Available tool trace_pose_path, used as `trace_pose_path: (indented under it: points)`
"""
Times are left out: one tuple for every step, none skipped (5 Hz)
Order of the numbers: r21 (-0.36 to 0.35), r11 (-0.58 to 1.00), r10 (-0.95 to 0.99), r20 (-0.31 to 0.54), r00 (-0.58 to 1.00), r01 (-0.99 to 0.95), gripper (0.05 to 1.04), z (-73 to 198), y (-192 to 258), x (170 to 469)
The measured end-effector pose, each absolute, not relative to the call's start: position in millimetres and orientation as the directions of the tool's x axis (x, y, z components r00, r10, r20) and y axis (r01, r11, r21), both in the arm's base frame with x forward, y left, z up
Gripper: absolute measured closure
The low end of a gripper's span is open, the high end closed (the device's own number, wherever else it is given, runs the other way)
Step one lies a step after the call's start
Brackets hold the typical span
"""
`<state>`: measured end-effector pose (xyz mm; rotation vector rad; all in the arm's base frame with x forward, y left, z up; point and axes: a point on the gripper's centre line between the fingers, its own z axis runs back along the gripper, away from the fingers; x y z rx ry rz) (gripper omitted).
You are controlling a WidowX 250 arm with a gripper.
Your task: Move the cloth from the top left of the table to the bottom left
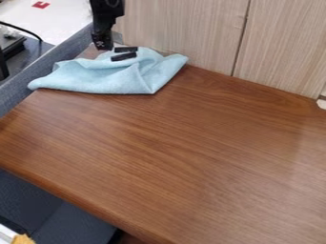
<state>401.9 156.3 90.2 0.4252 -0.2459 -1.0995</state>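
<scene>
Tool, a black two-finger gripper (125,53): upper left of the view, at the far left of the table, coming down from the top edge on its black arm (105,21). Released; its two black fingers (123,56) stand a little apart, roughly parallel, pale blue showing between them.

Directly behind and below them, the light blue, soft fabric cloth (117,78). Lies at the table's top left, rumpled, with raised folds in the middle. One corner points right, along the back; another points toward the near side; the left one reaches the table's left edge.

Under it, the brown, wood-grained, flat-topped table (172,152), its near edge running at a slant.

Behind: pale wood-grain panels (185,28) with a dark upright seam. Left: a grey fabric-covered divider (35,74) along the table's side. Beyond that, a white surface (60,14) bearing a red mark, and a thin black cable (22,28). Lower left: dark blue-grey fabric (38,202) below table height.
</scene>
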Motion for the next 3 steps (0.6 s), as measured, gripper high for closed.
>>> trace_pose_path:
  points:
    - [0.410, 0.396, -0.897, -0.019, 0.442, 0.822, 0.083, 72.8, 155.3, 400.3]
    - [0.355, 0.396, -0.895, -0.058, 0.442, 0.847, 0.083, 50.7, 154.2, 408.9]
    - [0.306, 0.397, -0.891, -0.098, 0.444, 0.865, 0.083, 28.2, 154.1, 417.4]
